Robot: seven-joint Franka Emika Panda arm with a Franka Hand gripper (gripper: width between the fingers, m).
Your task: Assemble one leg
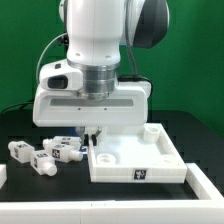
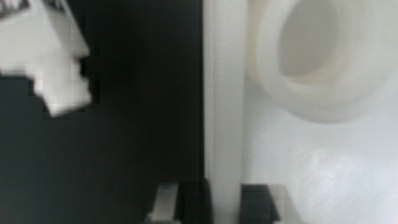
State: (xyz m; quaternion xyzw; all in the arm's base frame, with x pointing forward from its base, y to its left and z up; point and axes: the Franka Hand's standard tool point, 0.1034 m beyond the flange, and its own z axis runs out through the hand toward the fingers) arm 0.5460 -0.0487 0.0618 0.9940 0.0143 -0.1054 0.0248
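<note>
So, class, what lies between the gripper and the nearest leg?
Nothing but a bare strip of black table, clearest in the wrist view: the leg on one side, the gripper at the panel's rim on the other.

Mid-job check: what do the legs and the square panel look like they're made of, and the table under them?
Legs: probably hard white plastic, matte; chunky moulded shapes, no grain.
Square panel: likely the same plastic, fairly smooth; moulded raised rim and round socket.
Table: black and matte; material unclear, perhaps a mat or cloth.
</note>
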